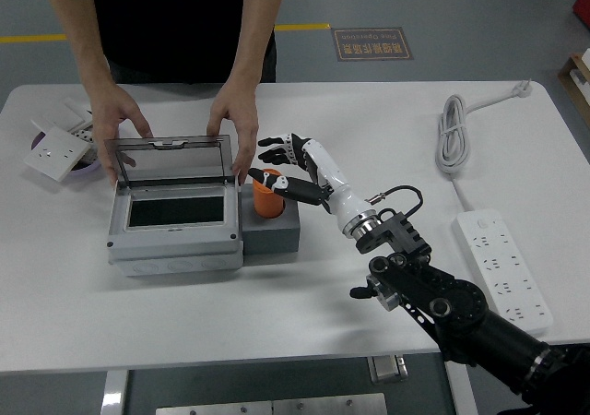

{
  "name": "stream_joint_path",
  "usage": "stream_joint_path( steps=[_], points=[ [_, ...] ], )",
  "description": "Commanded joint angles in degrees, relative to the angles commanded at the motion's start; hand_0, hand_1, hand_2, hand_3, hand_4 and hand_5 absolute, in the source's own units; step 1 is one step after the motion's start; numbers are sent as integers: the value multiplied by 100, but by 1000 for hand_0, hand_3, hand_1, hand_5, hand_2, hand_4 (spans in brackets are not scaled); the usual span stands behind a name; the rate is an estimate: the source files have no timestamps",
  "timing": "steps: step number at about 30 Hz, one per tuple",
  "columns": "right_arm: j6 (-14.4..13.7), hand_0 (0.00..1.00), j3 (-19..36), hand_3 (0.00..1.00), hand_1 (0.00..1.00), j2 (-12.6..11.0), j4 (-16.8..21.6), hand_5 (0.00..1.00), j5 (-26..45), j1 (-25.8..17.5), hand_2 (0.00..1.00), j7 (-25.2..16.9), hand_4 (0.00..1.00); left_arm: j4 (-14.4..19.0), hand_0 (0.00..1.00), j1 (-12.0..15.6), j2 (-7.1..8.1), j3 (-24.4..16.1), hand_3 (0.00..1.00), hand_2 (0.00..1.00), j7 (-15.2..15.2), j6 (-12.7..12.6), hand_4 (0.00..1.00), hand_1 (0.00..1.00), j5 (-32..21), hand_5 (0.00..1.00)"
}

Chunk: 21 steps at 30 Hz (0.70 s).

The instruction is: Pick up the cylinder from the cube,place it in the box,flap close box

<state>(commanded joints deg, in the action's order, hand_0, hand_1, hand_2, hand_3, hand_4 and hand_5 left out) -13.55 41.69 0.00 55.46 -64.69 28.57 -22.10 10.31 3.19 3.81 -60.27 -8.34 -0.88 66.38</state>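
Cylinder (267, 198), orange, stands upright in its seat on top of the grey cube (272, 230), and the cube sits touching the right side of the grey box (175, 219). I take the box as my landmark. Its clear lid (171, 162) is raised at the far side, and a person behind the table steadies it with both hands: one hand (118, 120) at the far left corner of the box, the other hand (234, 120) at the far right corner, just behind the cylinder.

My right hand (279, 168) comes in from the right of the box and is at the cylinder now. The fingers (275, 144) are spread on the far side, and the thumb lies across the top on the near side. They are not clamped yet; I cannot tell if any fingertip already touches. The left arm is not visible.

So I judge the step is the first one, the grasp before picking up. Next I need to close the fingers around the cylinder, lift straight up to free it from the cube, then carry it left over the open box. The person's hand is very near, so I should close with care. A cable (453, 135) and power strip (502, 267) lie far right of the box, out of the way.
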Motion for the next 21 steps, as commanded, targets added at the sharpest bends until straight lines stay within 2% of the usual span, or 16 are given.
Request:
stream_joint_path(
  steps=[8,9,11,21],
  points=[
    [43,688,-411,644,613,0,-174,341,120,143,559,28,946,0,923,-16,22,-15,951,854,-14,11,2,852,48,2],
    [47,657,-447,645,612,0,-184,337,130,157,559,30,943,0,923,-16,21,-16,951,854,-17,13,2,852,53,2],
    [54,657,-518,645,612,0,-196,337,143,188,559,37,943,0,923,-17,17,-11,951,854,-24,17,2,852,57,2],
    [23,640,-722,653,622,0,-247,330,173,243,557,57,938,0,923,-31,15,-13,951,854,-29,33,2,852,90,2]
  ],
)
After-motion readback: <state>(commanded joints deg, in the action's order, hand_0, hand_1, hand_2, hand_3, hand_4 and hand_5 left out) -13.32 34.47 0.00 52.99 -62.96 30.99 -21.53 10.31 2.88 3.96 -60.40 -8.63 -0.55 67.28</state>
